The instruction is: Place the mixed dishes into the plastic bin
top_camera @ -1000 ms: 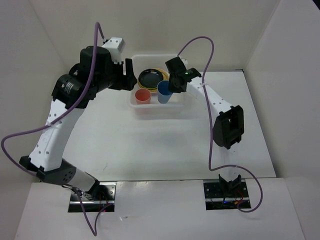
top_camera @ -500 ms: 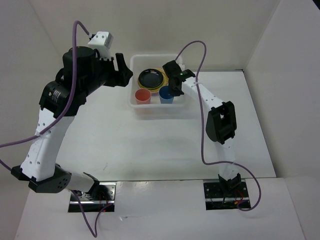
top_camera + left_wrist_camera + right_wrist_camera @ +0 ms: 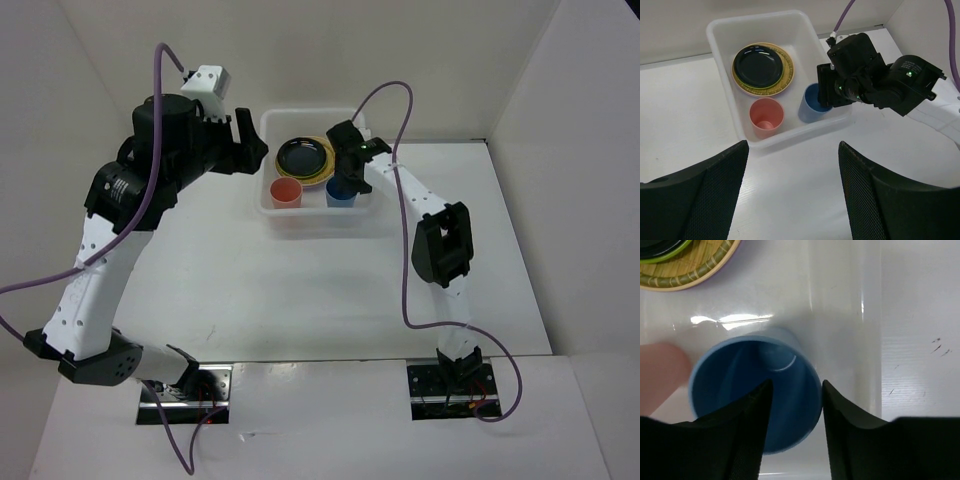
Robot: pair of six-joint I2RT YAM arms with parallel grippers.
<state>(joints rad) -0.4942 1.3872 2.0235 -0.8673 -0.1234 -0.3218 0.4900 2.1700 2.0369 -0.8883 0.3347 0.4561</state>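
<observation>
The plastic bin point(image 3: 266, 207) stands at the back of the table. Inside it lies a stack of plates point(image 3: 304, 157) with a glossy black one on top and a wicker-look plate point(image 3: 685, 275) under it. A coral-red cup point(image 3: 286, 192) and a blue cup point(image 3: 342, 194) stand upright along the near wall. My right gripper point(image 3: 345, 178) hangs over the blue cup point(image 3: 740, 385), open: one finger sits inside the cup, the other outside its rim. My left gripper point(image 3: 792, 195) is open and empty, above the table left of the bin.
The bin's wall point(image 3: 840, 315) runs close to the right gripper's outer finger. In the left wrist view the right arm's wrist point(image 3: 880, 85) hangs over the bin's right rim point(image 3: 720, 65). White walls enclose the table on three sides.
The right gripper lowered the blue cup into the bin beside the coral-red cup and spread its jaws off it. The left arm shifted only a little.
</observation>
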